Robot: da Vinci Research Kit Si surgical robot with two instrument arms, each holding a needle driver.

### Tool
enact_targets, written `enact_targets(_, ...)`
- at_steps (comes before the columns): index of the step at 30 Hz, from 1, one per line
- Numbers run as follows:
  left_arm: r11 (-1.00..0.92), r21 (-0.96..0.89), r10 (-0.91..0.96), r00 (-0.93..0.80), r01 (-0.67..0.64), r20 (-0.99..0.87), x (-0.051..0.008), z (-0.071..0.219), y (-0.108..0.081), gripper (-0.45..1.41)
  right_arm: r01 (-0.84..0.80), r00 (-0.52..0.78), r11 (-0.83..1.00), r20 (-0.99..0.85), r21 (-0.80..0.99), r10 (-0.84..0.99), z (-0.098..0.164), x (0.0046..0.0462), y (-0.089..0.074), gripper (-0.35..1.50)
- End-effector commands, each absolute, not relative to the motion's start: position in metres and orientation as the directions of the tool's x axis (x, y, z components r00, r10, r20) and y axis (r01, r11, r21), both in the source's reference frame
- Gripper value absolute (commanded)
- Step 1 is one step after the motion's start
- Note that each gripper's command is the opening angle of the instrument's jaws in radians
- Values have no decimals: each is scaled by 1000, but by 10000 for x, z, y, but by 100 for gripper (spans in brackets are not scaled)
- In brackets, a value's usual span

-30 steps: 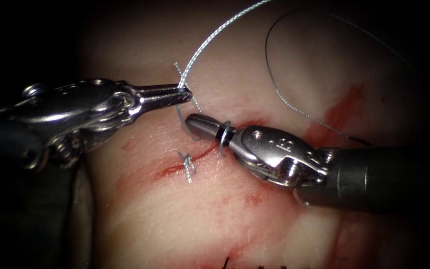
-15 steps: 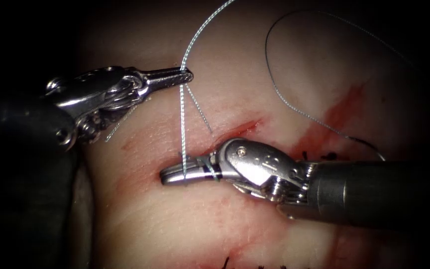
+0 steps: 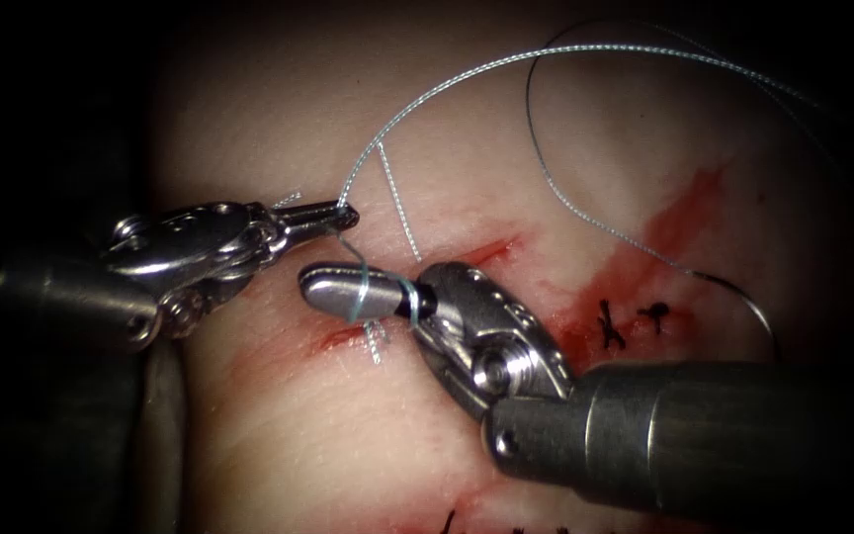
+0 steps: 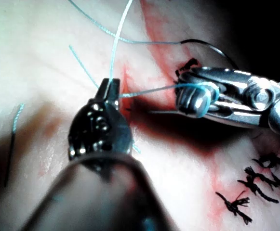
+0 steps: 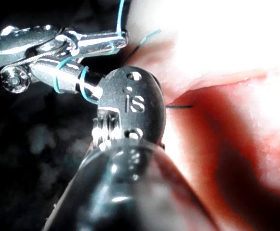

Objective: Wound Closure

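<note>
Left tool (image 3: 343, 211) is clamping the thread (image 3: 467, 74) just left of the cut (image 3: 491, 247); right tool (image 3: 323, 287), jaws together, is carrying two thread loops around it above a tied stitch (image 3: 375, 336). Knot-tying is under way. Needle unidentified.

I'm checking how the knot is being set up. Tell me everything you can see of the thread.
The thread is a thin, pale blue-grey twisted strand. The left tool has its jaws shut on it; from there it arcs up and rightward over the tissue. Two turns wrap around the right tool, whose jaws are closed and hold nothing. A short tail and a tied stitch sit at the cut.
</note>
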State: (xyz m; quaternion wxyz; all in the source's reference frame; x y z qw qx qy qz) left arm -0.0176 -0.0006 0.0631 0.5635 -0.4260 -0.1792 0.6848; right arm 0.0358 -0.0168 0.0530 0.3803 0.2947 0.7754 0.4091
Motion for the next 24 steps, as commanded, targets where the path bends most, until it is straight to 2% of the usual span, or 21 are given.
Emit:
enact_targets(1,-312,-716,922,-17,-625,-387,-180,633,-11,-45,64,-575,479,-360,876,735,528,366,-160,-35)
enact_targets(3,-317,-708,922,-29,-632,-387,-181,628,-14,-45,-17,-587,470,-390,882,709,528,362,-155,-35)
enact_targets(4,-322,-702,921,-39,-635,-387,-182,622,-15,-45,-131,-580,487,-465,864,669,529,358,-151,-35)
enact_targets(5,-320,-702,922,-40,-637,-384,-182,619,-15,-45,-165,-573,483,-482,860,663,530,356,-151,-35)
enact_targets(9,-316,-702,924,-40,-638,-379,-186,610,-14,-45,-344,-496,455,-571,821,655,537,345,-148,-35)
enact_targets(15,-322,-703,924,-49,-634,-379,-182,603,-8,-45,-484,-494,402,-622,777,608,546,334,-148,-35)
enact_targets(19,-317,-695,924,-43,-645,-381,-183,596,-5,-45,-595,-428,346,-650,726,628,548,329,-151,-35)
enact_targets(24,-352,-700,918,-84,-621,-387,-198,594,-10,-45,-640,-328,325,-629,697,705,553,329,-147,-35)
